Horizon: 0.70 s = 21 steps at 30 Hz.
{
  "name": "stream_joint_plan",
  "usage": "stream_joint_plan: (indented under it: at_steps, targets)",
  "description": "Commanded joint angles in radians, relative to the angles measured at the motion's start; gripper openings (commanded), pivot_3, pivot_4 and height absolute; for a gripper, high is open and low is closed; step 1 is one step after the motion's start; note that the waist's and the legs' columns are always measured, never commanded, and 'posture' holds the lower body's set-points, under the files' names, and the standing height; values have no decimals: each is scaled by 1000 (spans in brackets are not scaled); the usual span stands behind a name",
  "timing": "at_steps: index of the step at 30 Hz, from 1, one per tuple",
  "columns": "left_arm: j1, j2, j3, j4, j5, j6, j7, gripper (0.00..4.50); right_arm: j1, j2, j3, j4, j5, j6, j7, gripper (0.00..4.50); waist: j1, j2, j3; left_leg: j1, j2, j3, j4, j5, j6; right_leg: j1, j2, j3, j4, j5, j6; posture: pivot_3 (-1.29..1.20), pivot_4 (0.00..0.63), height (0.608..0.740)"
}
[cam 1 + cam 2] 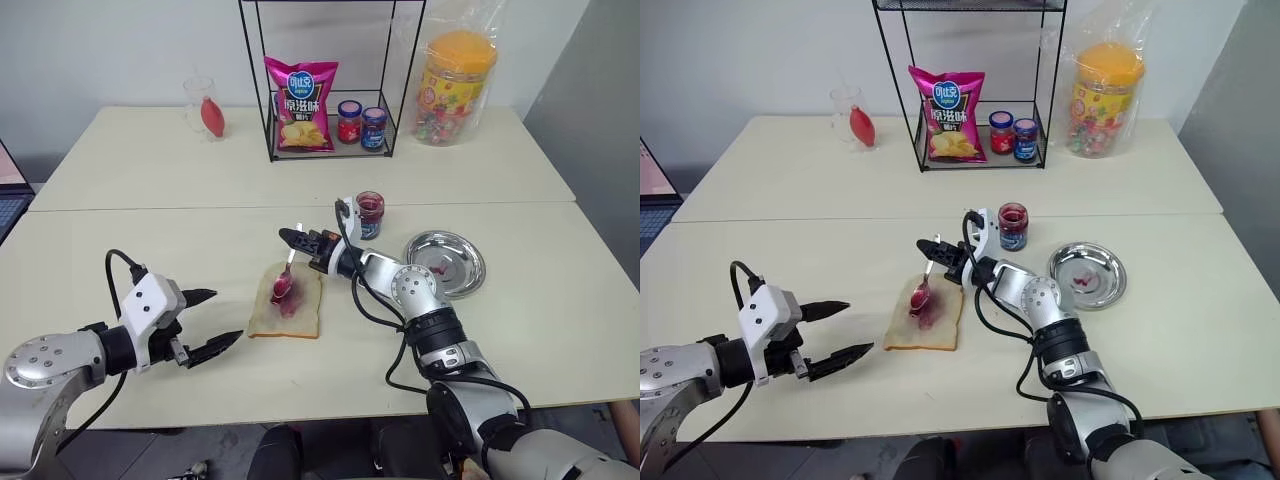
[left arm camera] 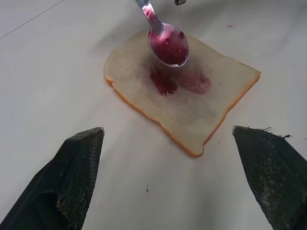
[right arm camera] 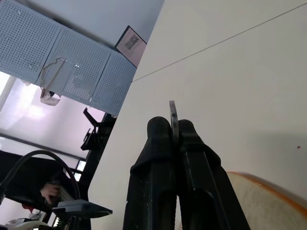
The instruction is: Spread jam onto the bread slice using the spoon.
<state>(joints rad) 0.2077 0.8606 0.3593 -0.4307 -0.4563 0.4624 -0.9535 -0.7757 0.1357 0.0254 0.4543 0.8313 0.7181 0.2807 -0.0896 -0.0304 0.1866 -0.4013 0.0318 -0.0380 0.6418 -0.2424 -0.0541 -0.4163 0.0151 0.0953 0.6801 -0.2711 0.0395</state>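
The bread slice (image 1: 287, 306) lies flat on the table with a smear of dark red jam (image 2: 180, 81) at its centre. My right gripper (image 1: 291, 239) is shut on the handle of the spoon (image 1: 284, 277), whose jam-coated bowl (image 2: 169, 45) hangs just over the bread's far part. More jam fills the small open glass jar (image 1: 369, 214) behind my right wrist. To the left of the bread my left gripper (image 1: 214, 320) is open, its fingers (image 2: 76, 177) pointing at the slice with nothing between them.
A round metal plate (image 1: 445, 263) with a jam spot sits right of the jar. At the back stands a wire rack (image 1: 330, 80) holding a chips bag (image 1: 301, 103) and two lidded jars (image 1: 361, 125). A candy tub (image 1: 456, 88) and a glass (image 1: 205, 107) flank it.
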Motion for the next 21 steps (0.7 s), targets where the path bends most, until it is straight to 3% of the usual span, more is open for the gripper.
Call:
stream_joint_plan:
  at_steps: [1,11,21]
  targets:
    - [-15,16,5,-21,-10,3,-5,4500,-65,192,45,17,-60,-93,31,1,0,0,0,0,0,0,0,0,0,0,0,0,0,0,0,0,150,740]
    - [-19,17,-8,-24,-5,3,-10,4500,-77,215,82,92,-128,-210,43,1,0,0,0,0,0,0,0,0,0,0,0,0,0,0,0,0,150,740]
    - [-25,10,-13,-6,4,-12,-15,4500,-134,185,24,144,-115,-300,3,1,3,0,0,1,0,0,1,0,0,1,0,0,0,0,0,0,150,740]
